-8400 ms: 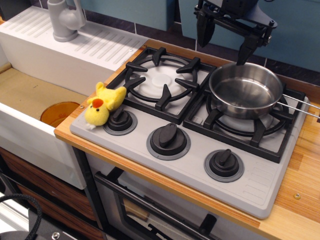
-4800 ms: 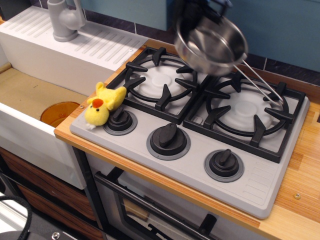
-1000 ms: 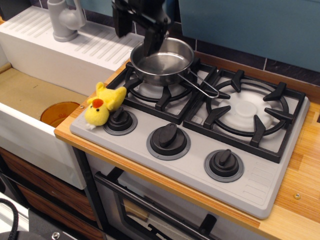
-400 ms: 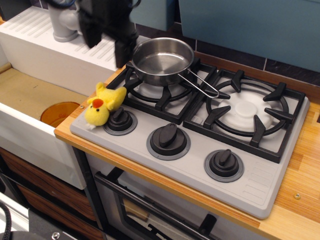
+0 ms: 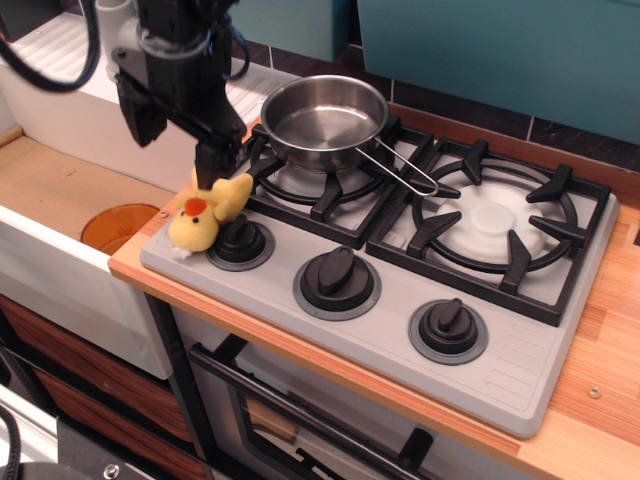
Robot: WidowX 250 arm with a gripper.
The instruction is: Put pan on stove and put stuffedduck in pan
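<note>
The shiny steel pan [image 5: 322,120] sits on the far part of the left burner of the grey stove [image 5: 500,350], its wire handle [image 5: 400,172] pointing right. The pan is empty. The yellow stuffedduck [image 5: 205,214] lies at the stove's left edge, against the left knob [image 5: 240,238]. My black gripper [image 5: 172,150] is open and empty, hanging just above and behind the duck, left of the pan. One finger [image 5: 208,160] ends close over the duck's back; I cannot tell if it touches.
A white sink [image 5: 60,200] with an orange drain disc [image 5: 115,226] lies left of the stove, with a grey faucet [image 5: 112,30] behind. The wooden counter [image 5: 610,330] borders the stove on the right. The right burner [image 5: 495,220] is bare. An oven door [image 5: 300,420] is below.
The pan was carried from the right burner to the left burner and let go. My gripper then moved left and down, from over the pan to just above the duck.
</note>
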